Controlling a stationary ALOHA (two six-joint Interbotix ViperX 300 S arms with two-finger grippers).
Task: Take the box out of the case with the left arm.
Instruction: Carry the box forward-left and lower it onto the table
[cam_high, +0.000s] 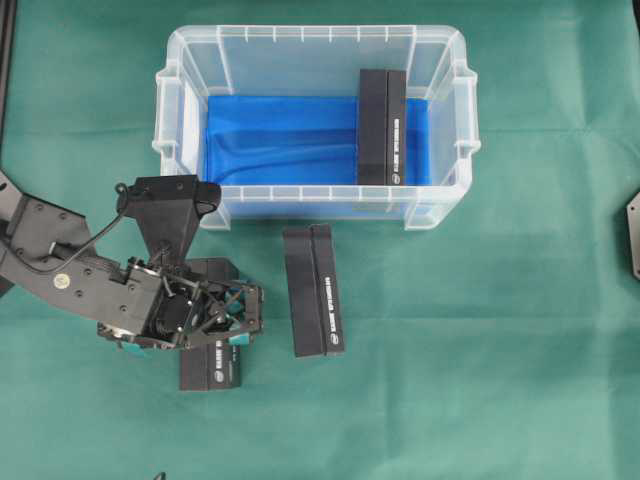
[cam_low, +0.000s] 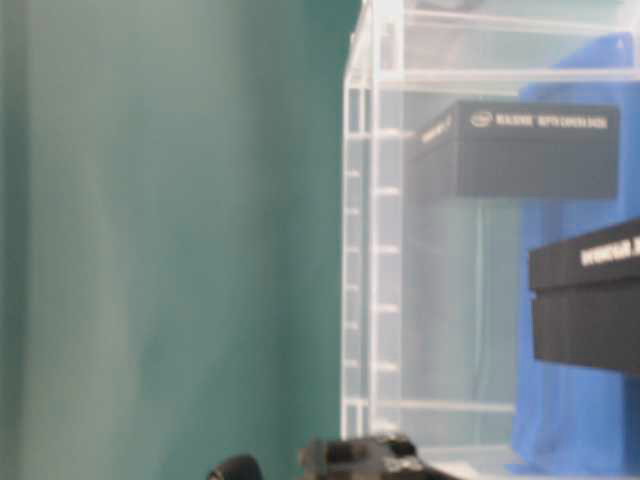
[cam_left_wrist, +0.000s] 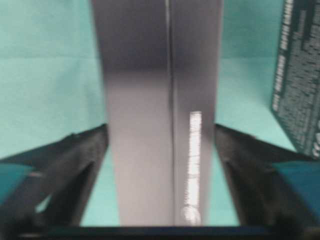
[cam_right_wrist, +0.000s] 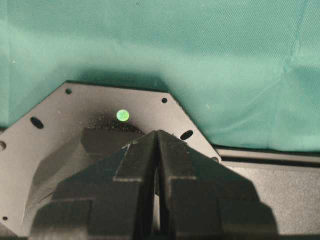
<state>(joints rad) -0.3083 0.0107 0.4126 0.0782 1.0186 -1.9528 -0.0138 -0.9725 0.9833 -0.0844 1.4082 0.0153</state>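
The left gripper (cam_high: 235, 325) is releasing a box (cam_left_wrist: 160, 125) on the tabletop (cam_high: 480, 380) below the case (cam_high: 190, 60), jaws apart, and next looks to be lifting clear for the box inside (cam_high: 382, 128)

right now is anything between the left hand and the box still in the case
Yes: the case's near wall stands between the left hand and the remaining box, so it must go over the rim. The hand also straddles a box on the cloth, fingers apart. Another box lies near that path.
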